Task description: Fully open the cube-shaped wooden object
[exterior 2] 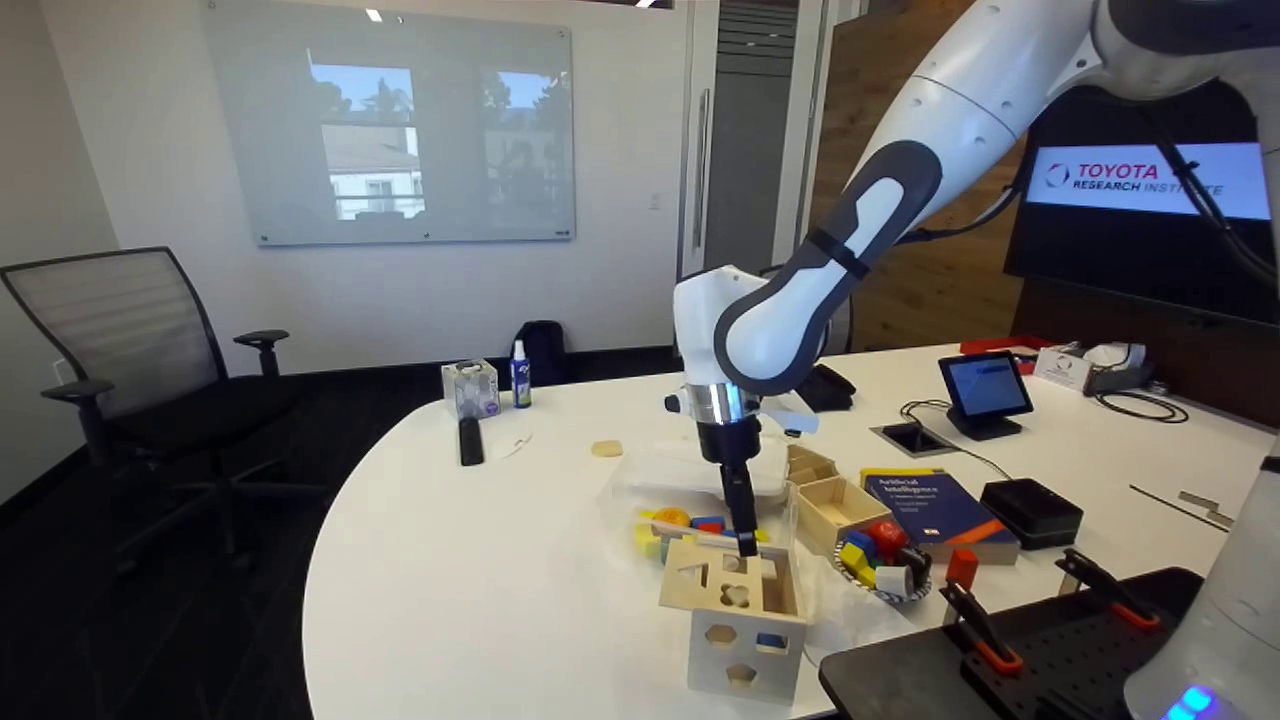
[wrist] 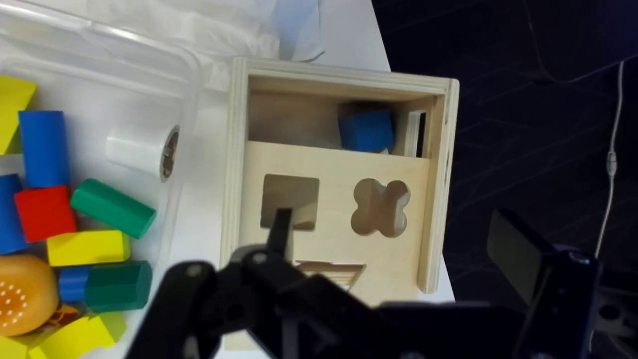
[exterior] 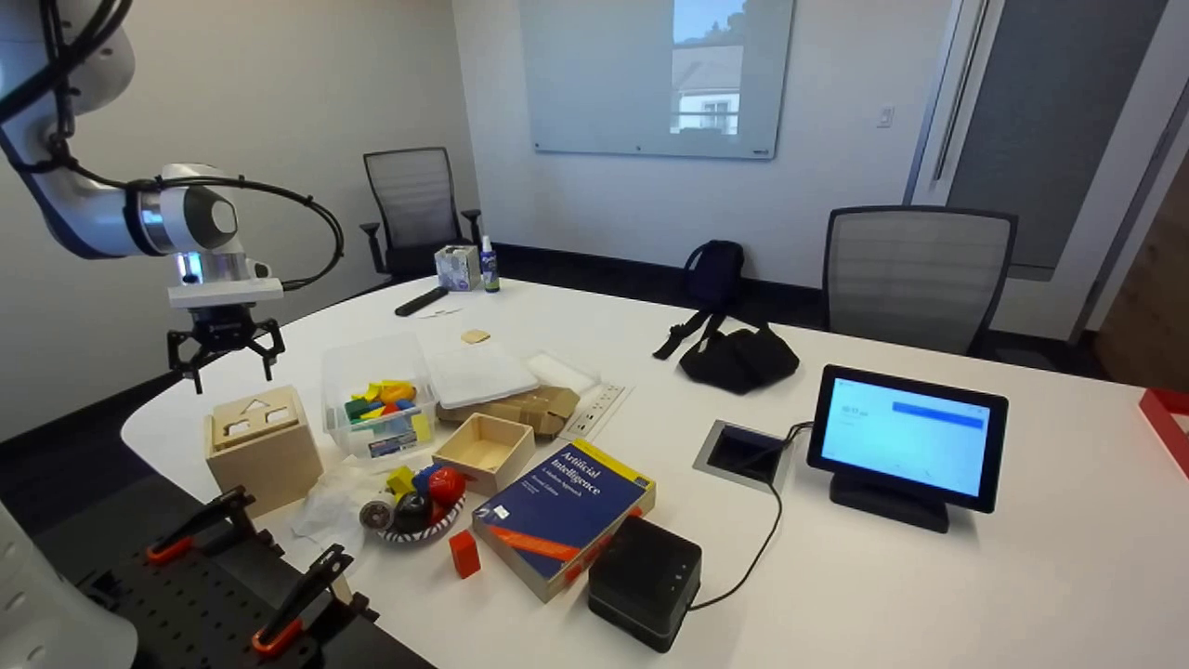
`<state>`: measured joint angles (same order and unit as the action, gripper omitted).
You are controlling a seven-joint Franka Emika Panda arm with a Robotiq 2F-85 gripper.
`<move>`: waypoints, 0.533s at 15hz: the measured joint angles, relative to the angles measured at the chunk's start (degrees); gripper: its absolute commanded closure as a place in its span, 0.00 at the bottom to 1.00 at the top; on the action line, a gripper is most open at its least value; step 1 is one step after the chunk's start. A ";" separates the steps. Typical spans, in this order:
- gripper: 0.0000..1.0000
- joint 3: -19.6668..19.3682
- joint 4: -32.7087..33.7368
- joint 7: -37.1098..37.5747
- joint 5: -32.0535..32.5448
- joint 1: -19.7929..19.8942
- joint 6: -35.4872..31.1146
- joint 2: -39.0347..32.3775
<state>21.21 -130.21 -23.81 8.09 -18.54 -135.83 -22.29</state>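
Note:
The cube-shaped wooden object [exterior: 279,469] stands on the white table near the black robot mount. It also shows in an exterior view [exterior 2: 712,665] and the wrist view [wrist: 344,72]. Its sliding lid [wrist: 334,164] has square, clover-shaped and other cut-outs. The lid is partly slid out, leaving a gap at one end and overhanging the other side. A blue block [wrist: 366,130] lies inside, seen through the gap. My gripper [exterior: 234,376] is open and empty above the lid. In the wrist view the gripper [wrist: 396,224] has its fingers wide apart; whether a fingertip touches the lid is unclear.
A clear plastic bin [exterior: 334,404] of coloured blocks stands close beside the cube. Crumpled white paper [exterior: 330,506], a bowl [exterior: 432,532] of toys, a shallow wooden box [exterior: 483,451] and a blue book [exterior: 557,506] are nearby. Clamps [exterior: 209,520] rise from the black mount.

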 measured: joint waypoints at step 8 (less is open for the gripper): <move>0.00 -0.01 -1.05 0.50 -1.95 0.86 -4.38 -5.25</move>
<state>21.20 -131.26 -23.31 6.14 -17.68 -140.22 -27.54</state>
